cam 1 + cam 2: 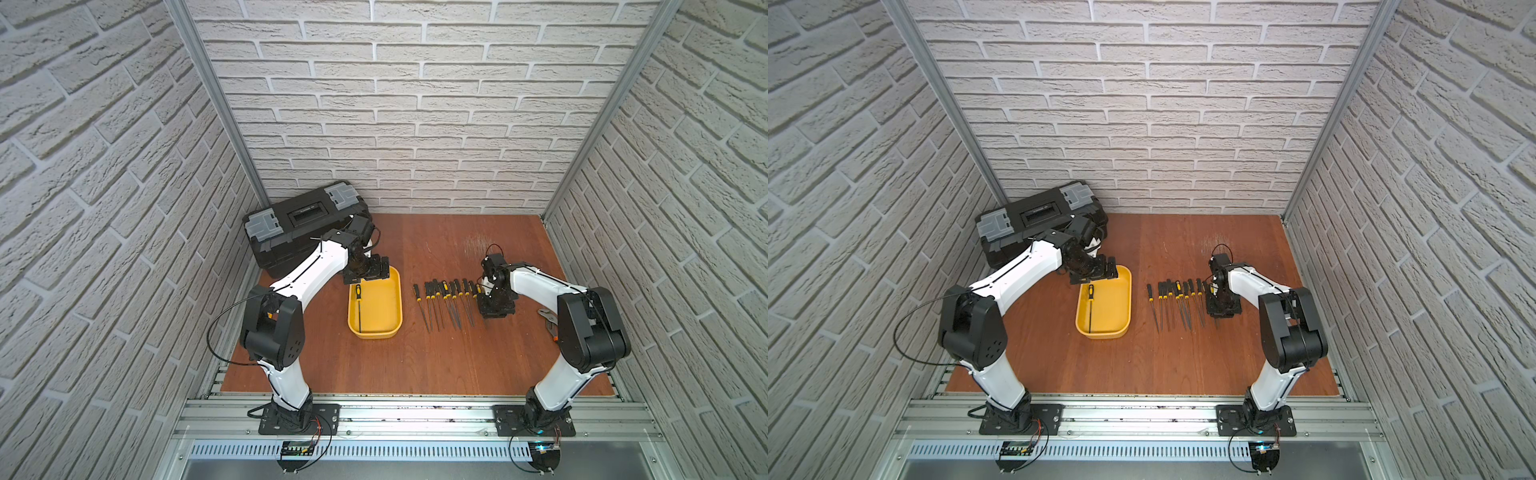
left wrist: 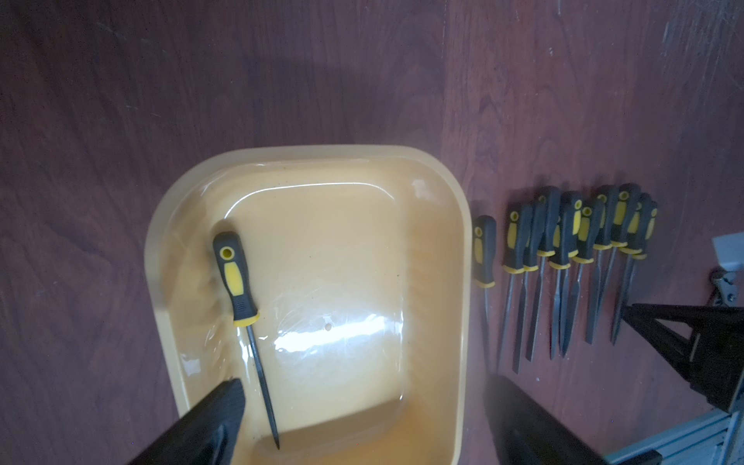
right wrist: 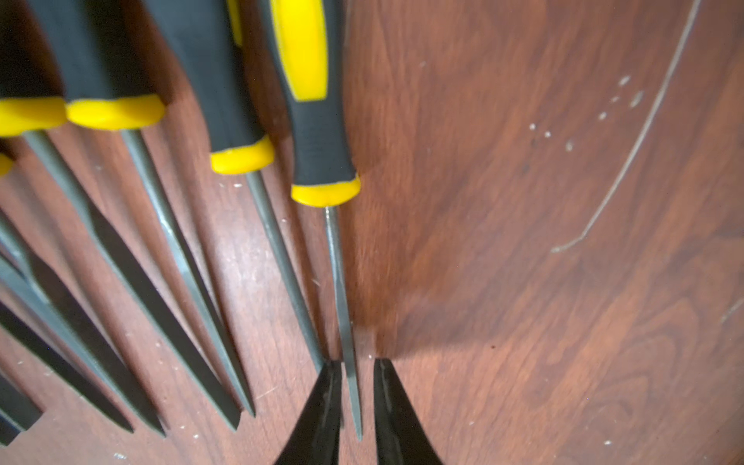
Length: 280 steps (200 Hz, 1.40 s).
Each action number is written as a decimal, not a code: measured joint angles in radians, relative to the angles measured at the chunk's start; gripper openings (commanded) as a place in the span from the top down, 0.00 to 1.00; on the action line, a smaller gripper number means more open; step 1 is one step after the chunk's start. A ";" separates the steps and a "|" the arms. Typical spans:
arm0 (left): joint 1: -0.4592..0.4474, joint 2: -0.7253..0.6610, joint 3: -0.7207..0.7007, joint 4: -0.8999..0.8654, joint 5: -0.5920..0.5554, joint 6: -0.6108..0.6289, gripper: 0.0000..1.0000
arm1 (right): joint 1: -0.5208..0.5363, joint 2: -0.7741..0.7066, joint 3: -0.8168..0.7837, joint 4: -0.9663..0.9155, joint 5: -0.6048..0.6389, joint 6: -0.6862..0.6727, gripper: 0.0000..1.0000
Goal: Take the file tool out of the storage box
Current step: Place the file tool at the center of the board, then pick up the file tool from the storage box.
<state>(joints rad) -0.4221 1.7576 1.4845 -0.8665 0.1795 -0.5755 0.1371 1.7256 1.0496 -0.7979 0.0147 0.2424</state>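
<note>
One file tool (image 2: 241, 290) with a black and yellow handle lies along the left wall of the yellow storage box (image 2: 314, 152), seen in both top views (image 1: 357, 305) (image 1: 1090, 307). My left gripper (image 2: 364, 386) hangs open and empty above the box's far end (image 1: 368, 272). My right gripper (image 3: 358, 362) is down at the right end of the row of files (image 1: 496, 313). Its jaws stand slightly apart, open, on either side of the thin blade of the last file (image 3: 340, 282), which lies on the table.
Several files (image 1: 446, 303) lie side by side on the wooden table (image 1: 415, 365), right of the storage box (image 1: 375, 336). A black toolbox (image 1: 303, 220) with grey latches stands at the back left. Pliers (image 1: 548, 320) lie behind the right arm.
</note>
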 measured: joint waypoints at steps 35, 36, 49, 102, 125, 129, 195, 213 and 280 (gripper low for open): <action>0.000 0.000 0.000 -0.015 -0.024 0.002 0.03 | 0.000 -0.003 0.000 -0.001 0.000 0.000 0.79; 0.000 0.000 0.000 -0.016 -0.026 0.002 0.03 | 0.000 -0.003 0.000 -0.001 0.000 0.000 0.79; 0.000 0.002 0.000 -0.030 -0.045 0.006 0.05 | 0.000 -0.012 0.000 -0.004 0.003 0.002 0.74; -0.009 0.060 0.000 -0.054 -0.130 0.009 0.23 | 0.000 -0.201 0.060 -0.042 -0.011 -0.003 0.55; -0.029 0.094 0.014 -0.062 -0.163 0.008 0.31 | 0.003 -0.277 0.103 -0.052 -0.037 -0.003 0.47; -0.034 0.102 0.020 -0.064 -0.171 0.008 0.31 | 0.004 -0.288 0.109 -0.055 -0.041 -0.003 0.46; -0.085 0.195 0.106 -0.117 -0.327 -0.004 0.43 | 0.017 -0.389 0.132 -0.074 -0.135 0.006 0.28; -0.093 0.214 0.121 -0.133 -0.372 -0.007 0.43 | 0.017 -0.409 0.132 -0.075 -0.156 0.006 0.20; -0.115 0.291 0.130 -0.160 -0.492 -0.061 0.48 | 0.018 -0.461 0.132 -0.074 -0.269 0.003 0.00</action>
<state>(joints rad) -0.5373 2.0487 1.6146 -1.0267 -0.3130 -0.6365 0.1547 1.2648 1.1812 -0.8715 -0.2539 0.2451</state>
